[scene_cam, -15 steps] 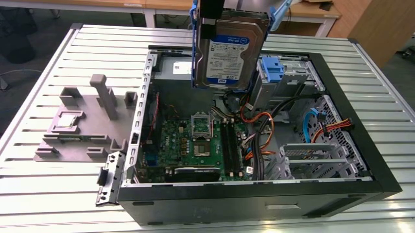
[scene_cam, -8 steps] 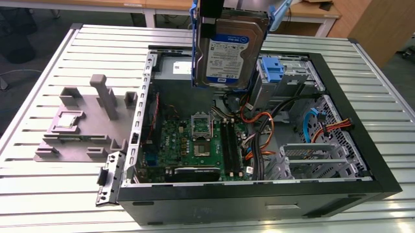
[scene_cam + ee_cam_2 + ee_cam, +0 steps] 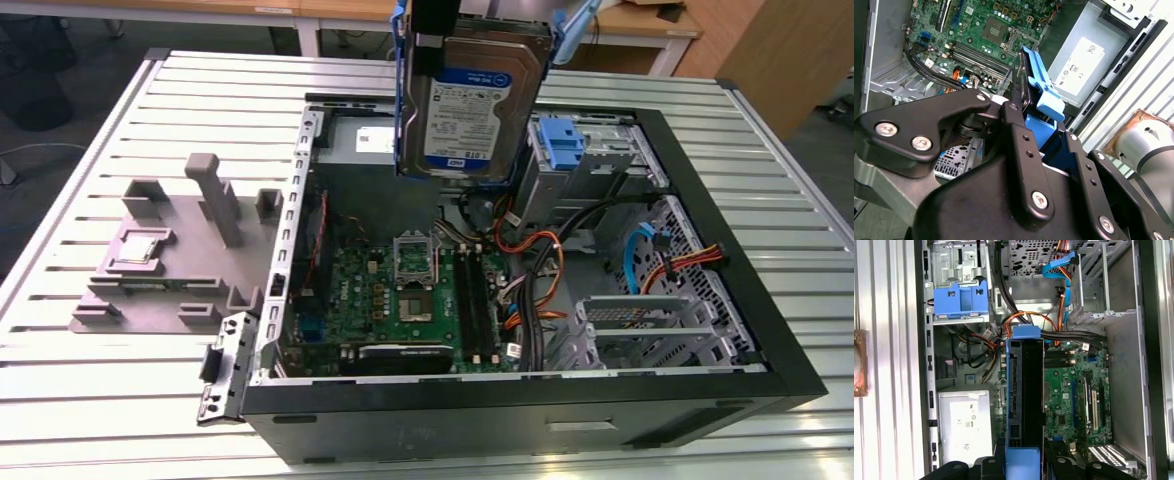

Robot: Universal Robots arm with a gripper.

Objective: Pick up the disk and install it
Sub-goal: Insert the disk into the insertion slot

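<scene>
The step in hand is the carry. The disk (image 3: 474, 110) is already picked up and hangs in the air over the open computer case (image 3: 747, 330). It stands on its edge, with its label facing the exterior view. In that view it is at 12 o'clock from the green board (image 3: 414, 290).

The gripper (image 3: 1023, 463) has its jaws closed tight on the blue frame of the disk. Nothing else holds the disk up. The disk is not in its place yet.

I think the next move calls for care. The disk has to line up straight with the bay it belongs in. My guess is that this bay is by the blue caddy (image 3: 561, 140), at about 4 o'clock from the disk in the exterior view. It should also keep off the orange wires (image 3: 1026, 315).

Now the count: one disk, one gripper, one blue caddy, one grey power box (image 3: 964, 425), one case and one green board. One grey block (image 3: 174, 260) sits on the table (image 3: 80, 400), at 9 o'clock from the case.
</scene>
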